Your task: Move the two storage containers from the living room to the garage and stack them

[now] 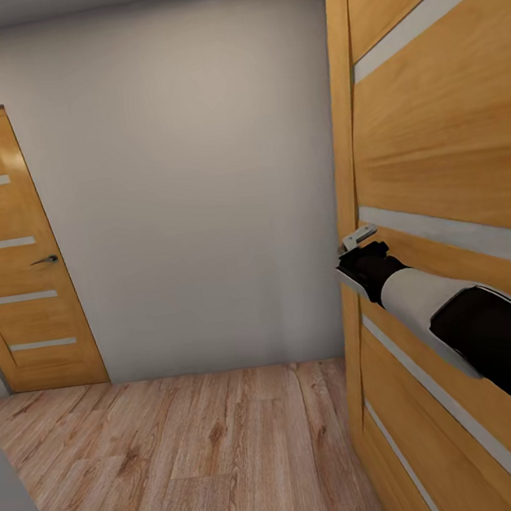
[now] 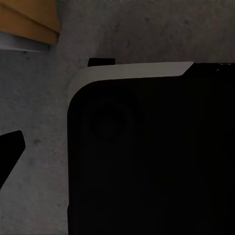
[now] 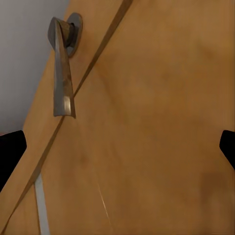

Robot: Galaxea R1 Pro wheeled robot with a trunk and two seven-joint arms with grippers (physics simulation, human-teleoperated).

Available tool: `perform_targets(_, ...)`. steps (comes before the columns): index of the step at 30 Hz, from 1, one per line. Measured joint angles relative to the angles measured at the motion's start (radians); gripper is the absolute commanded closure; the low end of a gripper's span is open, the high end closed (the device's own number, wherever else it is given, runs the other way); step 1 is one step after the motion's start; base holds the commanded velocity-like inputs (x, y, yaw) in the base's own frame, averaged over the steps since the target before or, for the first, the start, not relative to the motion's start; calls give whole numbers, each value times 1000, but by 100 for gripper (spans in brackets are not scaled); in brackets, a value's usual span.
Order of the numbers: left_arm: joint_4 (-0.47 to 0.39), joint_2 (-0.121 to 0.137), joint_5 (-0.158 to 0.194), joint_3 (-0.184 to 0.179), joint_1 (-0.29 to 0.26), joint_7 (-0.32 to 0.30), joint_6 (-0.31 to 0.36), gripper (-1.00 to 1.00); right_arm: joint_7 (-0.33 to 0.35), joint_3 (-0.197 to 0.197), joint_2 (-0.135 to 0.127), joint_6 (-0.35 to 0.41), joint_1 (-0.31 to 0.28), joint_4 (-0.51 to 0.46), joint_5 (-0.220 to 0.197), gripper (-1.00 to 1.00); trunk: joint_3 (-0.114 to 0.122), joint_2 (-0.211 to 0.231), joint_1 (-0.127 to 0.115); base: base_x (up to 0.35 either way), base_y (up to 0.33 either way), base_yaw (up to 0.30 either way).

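1. From the head view, we are standing in a hallway with light wood plank flooring (image 1: 181,465) and a pale grey wall (image 1: 194,182). A closed wooden door (image 1: 12,253) with pale inlaid strips sits at the far left. A second door (image 1: 441,176) of the same make stands close on our right, and our right arm reaches out to it, with the right hand (image 1: 361,259) just below the lever handle (image 1: 359,235). We cannot tell from here whether the hand touches the lever. Neither storage container is visible in these pictures, so we cannot say where they are.

2. From the left wrist view, we see a large black body with a pale rim (image 2: 147,156), probably part of our own machine, over rough grey floor (image 2: 34,122). A strip of wood (image 2: 27,19) lies at one corner. One dark fingertip (image 2: 10,149) of the left hand shows at the edge; we cannot tell whether that hand is apart or together.

3. From the right wrist view, the door panel is very near, and the metal lever handle (image 3: 62,73) hangs on its round rose. Two dark fingertips (image 3: 10,152) of the right hand sit at opposite edges of the picture, so the fingers are spread wide with nothing between them.

4. In our judgement the step in hand is opening this door. To do it well, we should push the already ajar door further open while keeping our base out of its arc.

5. We find no brands, labels or readable writing.
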Motion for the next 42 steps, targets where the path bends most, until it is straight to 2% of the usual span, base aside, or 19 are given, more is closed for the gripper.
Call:
perform_targets(8,0,-1,0,0,0,0,0,-100,0,2,-3,2,0,0,1,-100,0,0,0,0,0,0)
perform_targets(16,0,-1,0,1,0,0,0,-100,-1,-5,-39,2,0,0,-1,-100,0,0,0,0,0,0)
perform_targets(30,0,-1,0,1,0,0,0,-100,0,-3,-48,1,-1,0,-2,-100,0,0,0,0,0,0)
perform_targets(39,0,-1,0,1,0,0,0,-100,0,-3,-81,-2,0,1,-6,-100,0,0,0,0,0,0)
perform_targets(42,-1,-1,0,1,0,0,0,-100,0,-5,-80,-1,0,2,-4,-100,0,0,0,0,0,0)
